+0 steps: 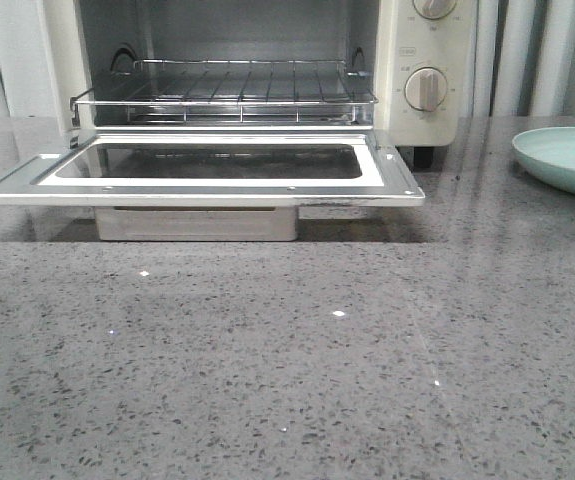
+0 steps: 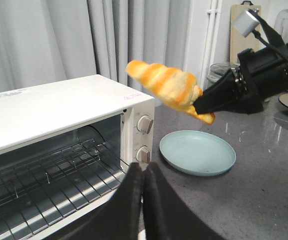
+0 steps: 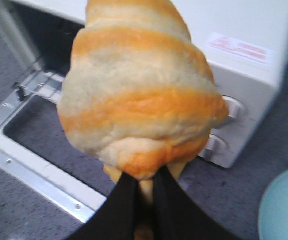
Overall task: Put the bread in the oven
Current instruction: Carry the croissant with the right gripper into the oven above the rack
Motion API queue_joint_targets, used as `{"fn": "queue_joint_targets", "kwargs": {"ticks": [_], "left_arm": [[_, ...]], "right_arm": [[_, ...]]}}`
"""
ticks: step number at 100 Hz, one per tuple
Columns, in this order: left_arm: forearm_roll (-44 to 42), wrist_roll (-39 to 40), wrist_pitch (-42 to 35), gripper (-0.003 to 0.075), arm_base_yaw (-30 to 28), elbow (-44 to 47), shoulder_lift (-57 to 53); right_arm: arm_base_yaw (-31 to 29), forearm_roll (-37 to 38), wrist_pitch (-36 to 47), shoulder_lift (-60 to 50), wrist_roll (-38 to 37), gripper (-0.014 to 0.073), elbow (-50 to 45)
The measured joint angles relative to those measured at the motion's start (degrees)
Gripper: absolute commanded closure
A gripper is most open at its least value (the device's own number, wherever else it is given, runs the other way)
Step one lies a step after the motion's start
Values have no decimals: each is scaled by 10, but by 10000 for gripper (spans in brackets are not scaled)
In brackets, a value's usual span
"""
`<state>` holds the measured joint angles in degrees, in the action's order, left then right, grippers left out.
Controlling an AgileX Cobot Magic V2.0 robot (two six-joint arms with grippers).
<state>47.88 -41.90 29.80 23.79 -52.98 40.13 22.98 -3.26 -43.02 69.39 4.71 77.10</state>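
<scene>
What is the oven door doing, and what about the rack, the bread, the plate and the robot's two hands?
Oven: door dropped flat open.
Rack: bare, nothing on it.
Bread: held up in the air beside the oven, not in yet.
Plate: nothing on it, sitting next to the oven.
Right hand: shut on the bread.
Left hand: shut, holding nothing.

Oven (image 1: 267, 90) top beyond frame edge
</scene>
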Motion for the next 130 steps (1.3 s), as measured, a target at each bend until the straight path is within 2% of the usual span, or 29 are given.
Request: {"fn": "queue_joint_targets", "kwargs": {"ticks": [12,34,79,106,116,130], "left_arm": [[1,0,-11,742,0,0,0],[1,0,-11,742,0,0,0],[1,0,-8,742,0,0,0],[2,0,-3,742,0,0,0],[2,0,5,742,0,0,0],[2,0,10,742,0,0,0]], "right_arm": [[43,16,-6,50,5,660,24],[67,25,-37,155,18,661,68],[72,27,-25,322,20,661,195],[72,47,5,376,17,648,223],[72,66,22,380,-6,543,224],[72,89,34,381,-29,249,229]]}}
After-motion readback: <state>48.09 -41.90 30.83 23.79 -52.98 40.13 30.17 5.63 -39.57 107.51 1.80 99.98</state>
